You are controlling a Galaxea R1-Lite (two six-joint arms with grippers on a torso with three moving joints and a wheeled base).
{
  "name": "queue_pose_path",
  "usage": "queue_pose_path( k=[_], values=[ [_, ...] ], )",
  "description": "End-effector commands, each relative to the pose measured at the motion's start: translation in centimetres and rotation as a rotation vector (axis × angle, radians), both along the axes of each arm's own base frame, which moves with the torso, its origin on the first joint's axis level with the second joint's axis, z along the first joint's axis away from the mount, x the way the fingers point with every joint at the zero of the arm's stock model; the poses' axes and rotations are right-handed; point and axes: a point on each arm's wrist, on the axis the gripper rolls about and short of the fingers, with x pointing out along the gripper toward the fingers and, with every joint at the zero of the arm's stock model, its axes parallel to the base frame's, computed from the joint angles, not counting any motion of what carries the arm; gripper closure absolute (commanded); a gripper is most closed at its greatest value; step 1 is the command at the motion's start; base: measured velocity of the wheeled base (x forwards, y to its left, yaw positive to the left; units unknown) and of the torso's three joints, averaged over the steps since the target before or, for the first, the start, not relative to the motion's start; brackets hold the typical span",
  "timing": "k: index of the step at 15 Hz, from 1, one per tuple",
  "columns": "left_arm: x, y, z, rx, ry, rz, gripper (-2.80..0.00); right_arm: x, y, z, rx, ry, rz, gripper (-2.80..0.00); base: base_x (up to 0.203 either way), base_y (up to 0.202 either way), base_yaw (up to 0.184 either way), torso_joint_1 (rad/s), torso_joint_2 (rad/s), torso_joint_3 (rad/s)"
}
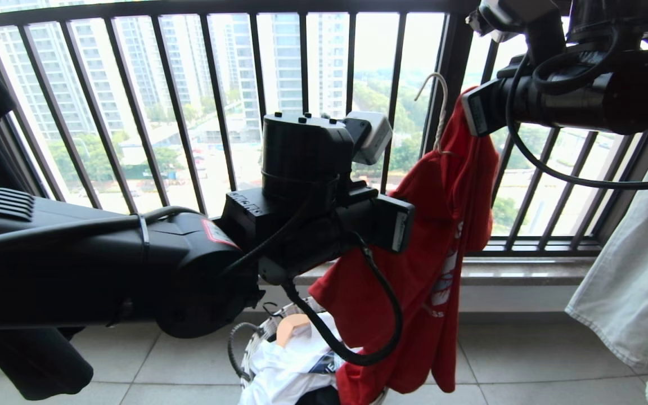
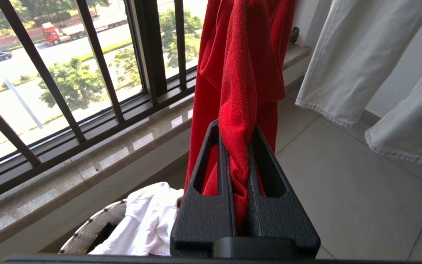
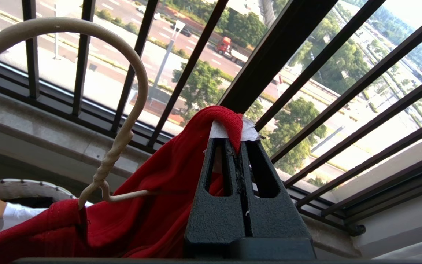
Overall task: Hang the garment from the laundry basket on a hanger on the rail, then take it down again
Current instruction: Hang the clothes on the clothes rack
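The right gripper (image 3: 237, 146) clamps the bright red T-shirt's (image 1: 442, 225) shoulder beside the thin white wire hanger's (image 1: 440, 112) upright hook, while the left gripper's (image 2: 237, 154) fingers pinch a lower fold.

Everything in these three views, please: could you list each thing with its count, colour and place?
T-shirt: one, red, hanging above the basket, on the hanger.
Hanger: one, white wire, hook free in the air, in the T-shirt's neck.
Laundry basket: one, white rim, on the floor, holding white clothes.
Railing: one, black bars, at the window.
Pale garments: at least two, off-white, hanging at the robot's right.
Dark garment: one, black, hanging at the left.
Left gripper: shut on the T-shirt's bunched cloth.
Right gripper: shut on the T-shirt's upper edge.
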Motion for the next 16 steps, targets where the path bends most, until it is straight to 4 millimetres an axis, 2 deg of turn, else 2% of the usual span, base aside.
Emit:
queue_pose_path(
  k=[1, 5, 9, 13, 16],
  values=[
    [1.0, -1.0, -0.2, -0.032, 0.018, 0.053, 0.00, -0.8, 0.2, 0.2, -0.002, -0.002, 0.013, 0.00, 0.000, 0.000, 0.000, 0.000, 0.00, 0.000],
    [1.8, -2.0, -0.4, -0.082, 0.050, 0.109, 0.00, -1.3, 0.7, -0.1, -0.007, 0.005, 0.027, 0.00, 0.000, 0.000, 0.000, 0.000, 0.00, 0.000],
    [1.3, -2.6, -0.6, -0.095, 0.070, 0.092, 0.00, -2.2, 2.4, -0.1, -0.011, 0.007, 0.067, 0.00, 0.000, 0.000, 0.000, 0.000, 0.00, 0.000],
    [1.6, -3.4, -0.3, -0.214, -0.023, 0.127, 0.00, -2.9, 3.8, -1.1, -0.031, 0.032, 0.090, 0.00, 0.000, 0.000, 0.000, 0.000, 0.00, 0.000],
    [1.5, -3.4, -0.2, -0.217, -0.024, 0.127, 0.00, -3.1, 4.2, -1.2, -0.034, 0.035, 0.100, 0.00, 0.000, 0.000, 0.000, 0.000, 0.00, 0.000]
  ],
)
